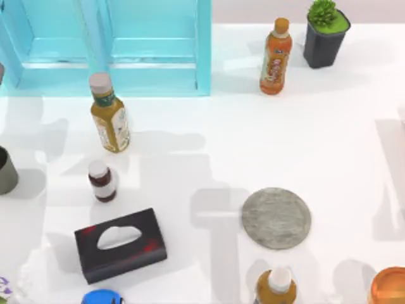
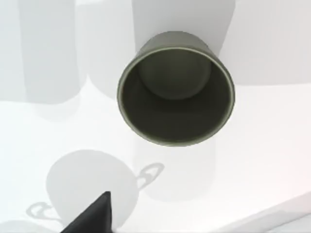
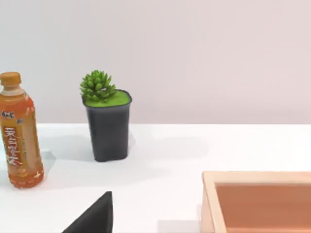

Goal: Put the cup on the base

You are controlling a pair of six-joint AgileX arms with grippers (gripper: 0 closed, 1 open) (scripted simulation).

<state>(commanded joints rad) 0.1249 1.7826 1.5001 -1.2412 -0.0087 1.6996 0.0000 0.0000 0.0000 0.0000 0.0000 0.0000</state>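
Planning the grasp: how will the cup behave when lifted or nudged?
The cup looks rigid and thin-walled, so probably light. Its smooth, handleless sides may slip in a claw. Standing upright and open-mouthed on the table, it should slide when nudged; tipped, it would roll.

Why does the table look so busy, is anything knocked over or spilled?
Nothing stands out. The cup stands upright and empty at the table's left edge, apart from the base, and the bottles near the base stand upright. No spills show.

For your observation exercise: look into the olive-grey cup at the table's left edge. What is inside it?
The left wrist view looks down into the cup: bare dark walls and a rounded bottom, nothing in it. The table directly beneath the cup is covered by it. The base lies apart, bare.
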